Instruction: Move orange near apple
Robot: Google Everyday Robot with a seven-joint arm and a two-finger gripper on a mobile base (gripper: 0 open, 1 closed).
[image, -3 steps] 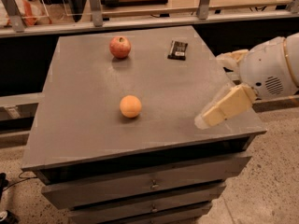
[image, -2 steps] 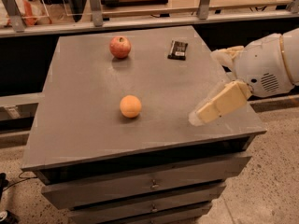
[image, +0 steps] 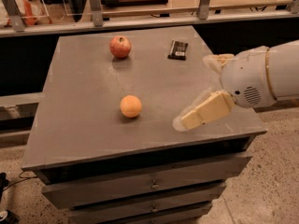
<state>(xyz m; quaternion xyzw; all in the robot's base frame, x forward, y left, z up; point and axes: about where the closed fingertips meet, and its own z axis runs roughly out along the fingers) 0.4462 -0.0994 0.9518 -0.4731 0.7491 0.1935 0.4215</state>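
Nothing is done yet. The orange [image: 131, 106] is seen on the table [image: 79, 106], mid-front, well apart from the apple [image: 120, 46] near the back edge. The gripper [image: 193, 91] is held low over the table's right side, fingers spread, nothing gripped. Grasp, carry and placing are left. The orange is round, so no long axis or heading can be told.

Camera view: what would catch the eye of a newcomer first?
The robot's white arm stands out at the right, its beige hand open above the front right part of the grey cabinet top. A bright orange lies alone near the middle. A red apple sits toward the far edge, with a small dark packet to its right.
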